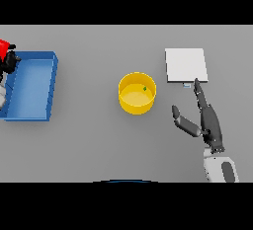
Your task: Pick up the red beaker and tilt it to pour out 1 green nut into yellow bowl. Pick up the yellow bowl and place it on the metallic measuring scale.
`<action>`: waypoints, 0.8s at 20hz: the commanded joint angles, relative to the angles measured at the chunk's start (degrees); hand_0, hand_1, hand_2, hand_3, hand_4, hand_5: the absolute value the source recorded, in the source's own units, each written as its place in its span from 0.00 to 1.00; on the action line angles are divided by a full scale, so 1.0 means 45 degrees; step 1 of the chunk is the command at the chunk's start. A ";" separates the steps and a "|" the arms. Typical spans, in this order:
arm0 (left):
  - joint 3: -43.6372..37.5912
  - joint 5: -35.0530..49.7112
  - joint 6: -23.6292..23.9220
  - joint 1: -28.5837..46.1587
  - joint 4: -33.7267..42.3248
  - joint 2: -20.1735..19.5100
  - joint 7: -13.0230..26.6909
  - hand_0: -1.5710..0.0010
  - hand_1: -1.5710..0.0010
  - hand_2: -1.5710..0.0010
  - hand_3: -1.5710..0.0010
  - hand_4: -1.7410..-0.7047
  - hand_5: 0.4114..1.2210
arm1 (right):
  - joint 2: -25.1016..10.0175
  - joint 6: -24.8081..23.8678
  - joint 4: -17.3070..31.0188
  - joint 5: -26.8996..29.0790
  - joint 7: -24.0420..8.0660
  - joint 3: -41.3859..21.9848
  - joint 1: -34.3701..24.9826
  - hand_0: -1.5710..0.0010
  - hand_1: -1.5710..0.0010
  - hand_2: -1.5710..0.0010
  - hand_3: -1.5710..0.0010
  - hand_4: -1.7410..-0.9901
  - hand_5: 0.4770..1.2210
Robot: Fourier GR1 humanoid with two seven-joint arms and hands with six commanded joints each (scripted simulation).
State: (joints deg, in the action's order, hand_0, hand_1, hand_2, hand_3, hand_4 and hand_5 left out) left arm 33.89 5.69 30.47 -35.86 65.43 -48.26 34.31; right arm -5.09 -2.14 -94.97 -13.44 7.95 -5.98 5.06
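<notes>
A grey table [89, 140] fills the head view from edge to edge; its surface is plain and uniform in tone; a blue tray [34, 87] rests on it at the far left, well apart from the centre of the table; the tray is rectangular, with raised walls and a flat floor of a lighter blue; its long axis runs from near to far, slightly skewed; its lower left corner is cut off by the view's left edge.

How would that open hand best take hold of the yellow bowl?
Probably by the rim and wall on the side facing the right hand. The yellow bowl stands upright and open-topped, apart from the other things, with the hand open beside it.
</notes>
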 commanded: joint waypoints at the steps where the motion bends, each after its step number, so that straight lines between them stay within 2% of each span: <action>1: 0.0165 -0.0008 0.0200 0.0216 0.0065 -0.0007 0.0111 0.00 0.00 0.00 0.03 0.00 0.93 | 0.0048 -0.0013 -0.0009 -0.0072 0.0100 -0.0081 0.0136 1.00 1.00 1.00 1.00 0.70 0.25; 2: 0.0283 0.0082 0.0278 0.0232 0.0041 0.0011 0.0121 0.00 0.00 0.00 0.02 0.00 0.87 | 0.0071 -0.0085 -0.0034 -0.0183 0.0094 -0.0123 0.0138 1.00 1.00 1.00 1.00 0.71 0.25; 4: 0.0667 0.0273 0.0229 0.0144 -0.0128 -0.0149 0.0136 0.00 0.00 0.00 0.01 0.00 0.69 | 0.0152 -0.0116 -0.0145 -0.0161 0.0116 -0.0154 0.0254 1.00 1.00 1.00 1.00 0.71 0.25; 5: 0.0907 0.0305 0.0131 0.0172 -0.0084 -0.0174 0.0145 0.00 0.00 0.00 0.01 0.07 0.61 | 0.0151 -0.0156 -0.0190 -0.0196 0.0166 -0.0160 0.0184 1.00 1.00 1.00 1.00 0.72 0.26; 6: 0.0909 0.0252 0.0099 0.0176 -0.0091 -0.0171 0.0153 0.00 0.00 0.00 0.04 0.20 0.56 | 0.0152 -0.0156 -0.0191 -0.0196 0.0181 -0.0160 0.0183 1.00 1.00 1.00 1.00 0.72 0.25; 7: 0.0924 0.0240 -0.0118 0.0213 -0.0004 -0.0211 0.0114 0.00 0.08 0.09 0.13 0.35 0.52 | 0.0157 -0.0158 -0.0215 -0.0191 0.0168 -0.0166 0.0215 1.00 1.00 1.00 1.00 0.73 0.25; 8: 0.0992 0.0689 -0.0958 0.0388 0.0523 -0.0429 0.0115 0.07 0.25 0.24 0.28 0.49 0.48 | 0.0018 -0.0062 -0.0179 -0.0034 0.0178 -0.0022 0.0208 1.00 1.00 1.00 1.00 0.74 0.25; 9: 0.1000 0.0950 -0.1471 0.0464 0.0668 -0.0581 0.0141 0.26 0.40 0.39 0.43 0.60 0.45 | 0.0085 -0.0088 -0.0123 -0.0094 0.0239 -0.0091 0.0267 1.00 1.00 1.00 1.00 0.74 0.25; 11: 0.1154 0.1633 -0.2568 0.0500 0.1085 -0.1165 0.0140 0.52 0.62 0.61 0.63 0.75 0.41 | 0.0039 -0.0133 -0.0270 -0.0228 0.0224 -0.0152 0.0388 1.00 1.00 1.00 1.00 0.75 0.25; 13: 0.1381 0.1925 -0.3073 0.0364 0.1180 -0.1266 0.0141 0.70 0.75 0.75 0.76 0.83 0.37 | 0.0001 -0.0149 -0.0238 -0.0191 0.0007 -0.0074 0.0300 1.00 1.00 1.00 1.00 0.74 0.26; 16: 0.1249 0.2267 -0.3311 0.0521 0.1442 -0.1401 -0.0061 0.84 0.87 0.87 0.88 0.89 0.34 | 0.0037 -0.0076 -0.0291 -0.0220 0.0015 -0.0188 0.0320 1.00 1.00 1.00 1.00 0.74 0.25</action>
State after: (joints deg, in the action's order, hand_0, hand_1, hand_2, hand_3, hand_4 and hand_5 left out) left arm 39.51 15.89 15.58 -33.54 71.92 -54.58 33.99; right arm -4.92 -2.47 -96.28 -14.43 8.01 -6.83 6.51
